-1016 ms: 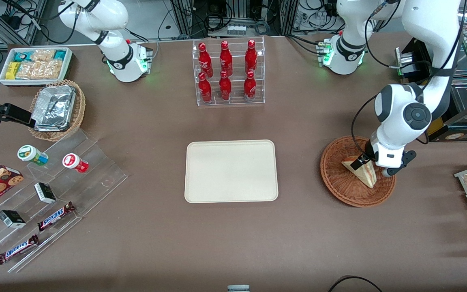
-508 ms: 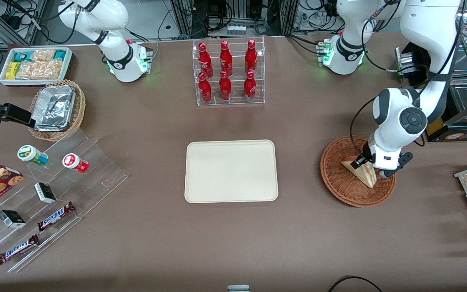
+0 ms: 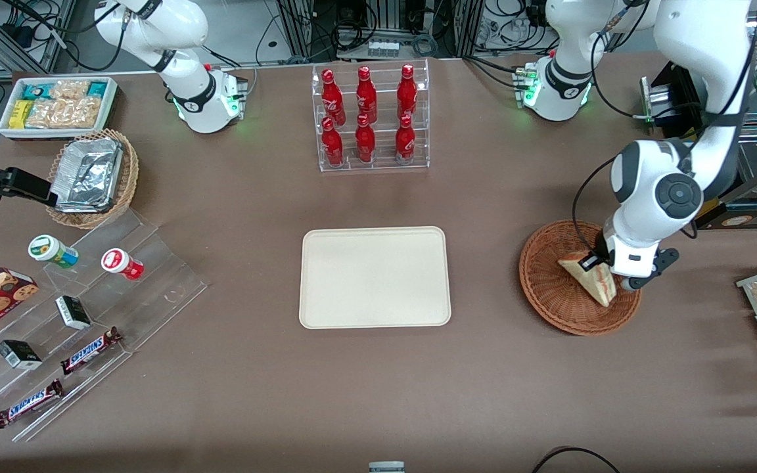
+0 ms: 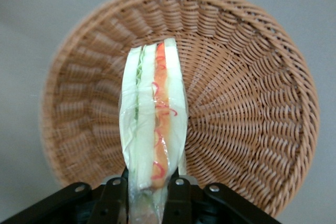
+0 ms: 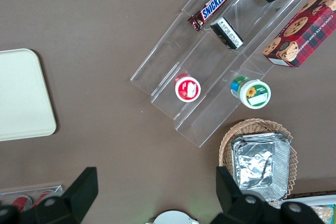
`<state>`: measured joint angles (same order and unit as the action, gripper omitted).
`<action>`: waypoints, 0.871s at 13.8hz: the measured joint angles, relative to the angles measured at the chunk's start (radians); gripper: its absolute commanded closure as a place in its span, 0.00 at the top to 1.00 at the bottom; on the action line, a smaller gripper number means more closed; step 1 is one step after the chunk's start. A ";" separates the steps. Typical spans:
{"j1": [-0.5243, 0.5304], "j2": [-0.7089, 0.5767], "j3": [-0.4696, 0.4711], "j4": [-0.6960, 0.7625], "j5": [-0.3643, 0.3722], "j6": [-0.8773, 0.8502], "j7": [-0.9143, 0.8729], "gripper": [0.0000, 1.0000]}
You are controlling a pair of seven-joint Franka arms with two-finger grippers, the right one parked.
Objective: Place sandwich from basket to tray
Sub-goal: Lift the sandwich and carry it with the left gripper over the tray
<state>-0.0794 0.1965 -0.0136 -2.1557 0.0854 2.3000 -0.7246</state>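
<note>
While the end effector grips the sandwich — basket wall all around.

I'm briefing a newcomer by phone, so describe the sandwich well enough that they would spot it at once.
Find the reddish-brown woven basket toward the working arm's end of the table, beside the cream tray. Over it, the gripper is shut on the sandwich. It is the only pale bread wedge in sight, with red and green filling along its cut edge.

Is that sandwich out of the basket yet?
No. The gripper is shut on the sandwich, which is over the basket, not the tray.
</note>
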 measured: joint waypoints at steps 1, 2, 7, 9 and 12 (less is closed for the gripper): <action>-0.003 -0.021 -0.005 0.040 0.013 -0.072 0.004 0.00; -0.013 -0.043 -0.014 0.082 0.016 -0.144 0.010 0.00; -0.135 -0.083 -0.121 0.280 0.001 -0.391 0.015 0.00; -0.192 -0.073 -0.180 0.314 -0.060 -0.390 0.010 0.00; -0.309 -0.002 -0.212 0.390 -0.077 -0.387 -0.039 0.00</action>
<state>-0.3884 0.1941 -0.2258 -1.7658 0.0087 1.9133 -0.7635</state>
